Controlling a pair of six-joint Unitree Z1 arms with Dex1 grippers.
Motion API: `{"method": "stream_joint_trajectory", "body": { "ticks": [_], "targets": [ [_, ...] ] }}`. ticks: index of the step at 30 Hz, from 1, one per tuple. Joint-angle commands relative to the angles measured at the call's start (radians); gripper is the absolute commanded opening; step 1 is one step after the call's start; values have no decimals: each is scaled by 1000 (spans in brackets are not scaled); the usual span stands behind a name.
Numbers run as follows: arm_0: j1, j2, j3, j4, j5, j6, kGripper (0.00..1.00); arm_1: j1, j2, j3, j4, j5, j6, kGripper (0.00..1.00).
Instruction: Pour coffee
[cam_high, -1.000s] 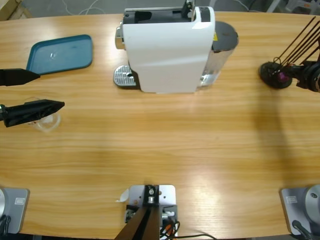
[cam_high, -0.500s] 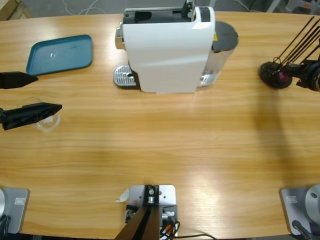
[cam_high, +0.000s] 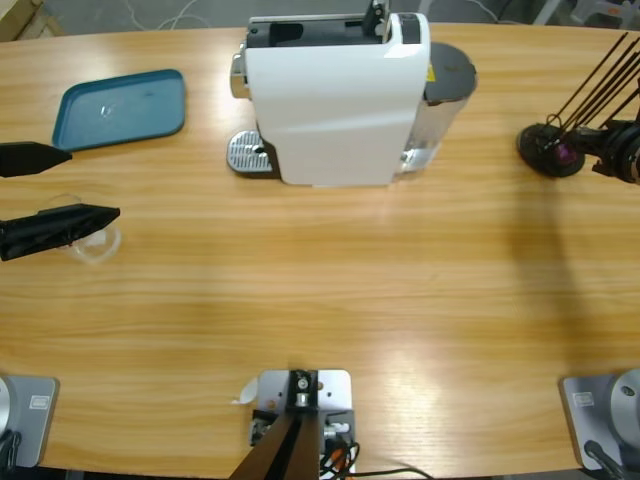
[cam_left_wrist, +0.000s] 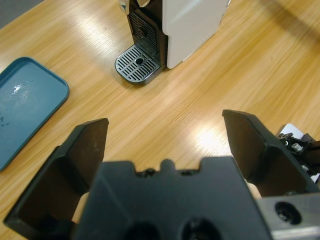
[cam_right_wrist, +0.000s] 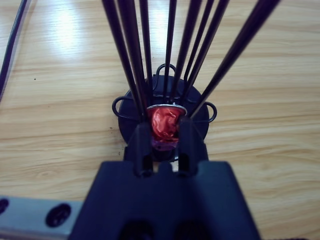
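My left gripper (cam_high: 92, 185) comes in from the table's left edge, open, its jaws wide apart with nothing between them (cam_left_wrist: 165, 122). A small clear glass (cam_high: 93, 243) stands on the table partly under its nearer jaw; no coffee shows in it or anywhere else. The white coffee machine (cam_high: 335, 100) stands at the back middle, its metal drip grate (cam_left_wrist: 139, 64) facing left and bare. At the far right my right gripper (cam_right_wrist: 165, 132) is shut on a red capsule (cam_right_wrist: 164, 120) sitting in the black wire capsule holder (cam_high: 548, 148).
A teal tray (cam_high: 122, 108) lies at the back left, beyond my left gripper. Long black rods (cam_right_wrist: 145, 50) rise from the capsule holder around my right gripper. Bare wooden tabletop (cam_high: 330, 280) stretches between the two arms.
My left gripper has drawn back a little toward the left edge, still open. The right gripper and the capsule have not moved.
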Motion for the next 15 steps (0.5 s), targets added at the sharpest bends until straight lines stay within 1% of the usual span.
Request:
{"method": "stream_joint_trajectory", "body": {
  "ticks": [1,10,15],
  "targets": [
    [11,-18,41,-7,17,-16,987,-7,-71,11,11,-3,-21,0],
    [11,-25,38,-7,17,-17,987,-7,-136,4,53,-1,-26,0],
    [11,-24,41,-7,17,-18,987,-7,-238,-74,204,-3,-34,0]
  ]
}}
